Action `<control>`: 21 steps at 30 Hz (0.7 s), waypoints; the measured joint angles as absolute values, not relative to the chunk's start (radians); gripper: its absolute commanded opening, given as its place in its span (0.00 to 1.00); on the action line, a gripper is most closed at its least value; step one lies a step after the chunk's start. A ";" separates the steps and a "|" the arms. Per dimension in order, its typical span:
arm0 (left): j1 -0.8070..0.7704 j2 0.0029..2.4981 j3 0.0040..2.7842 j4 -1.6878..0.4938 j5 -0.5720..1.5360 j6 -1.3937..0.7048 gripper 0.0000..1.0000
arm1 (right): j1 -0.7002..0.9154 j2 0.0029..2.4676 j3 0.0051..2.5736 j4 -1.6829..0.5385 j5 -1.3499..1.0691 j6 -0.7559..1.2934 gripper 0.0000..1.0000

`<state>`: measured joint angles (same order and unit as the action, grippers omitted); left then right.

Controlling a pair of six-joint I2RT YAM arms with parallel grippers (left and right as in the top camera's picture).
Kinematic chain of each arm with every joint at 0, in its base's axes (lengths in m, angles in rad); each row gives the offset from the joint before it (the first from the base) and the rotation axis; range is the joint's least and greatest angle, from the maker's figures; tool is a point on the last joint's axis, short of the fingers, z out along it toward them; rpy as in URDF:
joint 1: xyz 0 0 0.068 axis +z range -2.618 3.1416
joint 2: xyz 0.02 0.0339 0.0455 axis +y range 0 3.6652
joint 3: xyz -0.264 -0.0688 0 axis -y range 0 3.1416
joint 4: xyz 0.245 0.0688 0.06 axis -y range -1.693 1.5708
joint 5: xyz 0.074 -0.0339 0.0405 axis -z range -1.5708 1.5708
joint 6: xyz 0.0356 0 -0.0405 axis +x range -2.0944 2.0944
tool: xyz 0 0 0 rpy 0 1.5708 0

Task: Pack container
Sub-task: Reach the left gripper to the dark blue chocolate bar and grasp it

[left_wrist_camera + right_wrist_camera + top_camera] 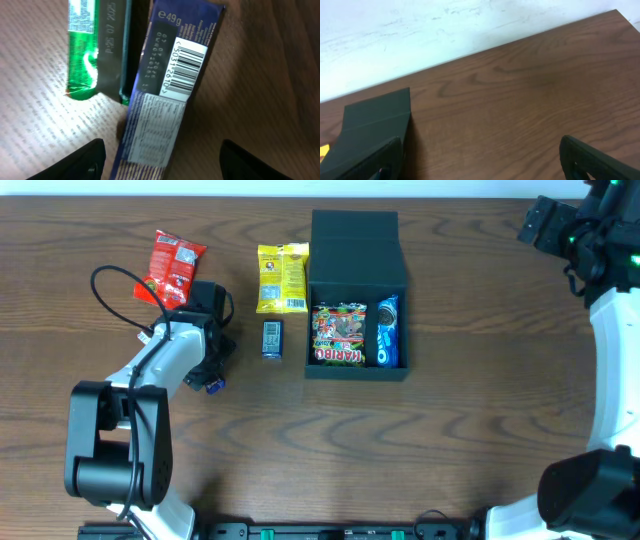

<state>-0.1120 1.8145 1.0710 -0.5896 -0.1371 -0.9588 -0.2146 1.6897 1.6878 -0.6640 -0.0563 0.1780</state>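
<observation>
On the brown wooden table (480, 380), a red packet (175, 268) lay at the far left. A yellow packet (282, 277) lay just left of the container's lid, and a small dark bar (272, 338) sat nearer, just beyond the yellow packet's near end. The left arm reached over the table's left part and covered most of what lay under it from above. Its wrist view showed a dark blue wrapped bar (170, 90) with a barcode and a green packet (82, 45) beside it. The left gripper (162, 160) hung over the blue bar with its fingers spread on either side, holding nothing. The right gripper (480, 165) stood wide open over bare wood at the far right, well apart from everything.

The container (357, 372) sat at the table's middle. It held a Haribo bag (340, 335) on the left and a blue Oreo packet (387, 332) against the right wall.

It was a matte, dark, square box with shallow walls, its flap lid folded back on the far side.
</observation>
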 measured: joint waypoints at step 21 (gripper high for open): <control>-0.104 1.851 1.071 -0.564 -0.104 -0.887 0.40 | -0.209 1.690 1.688 -0.690 -0.057 0.178 0.99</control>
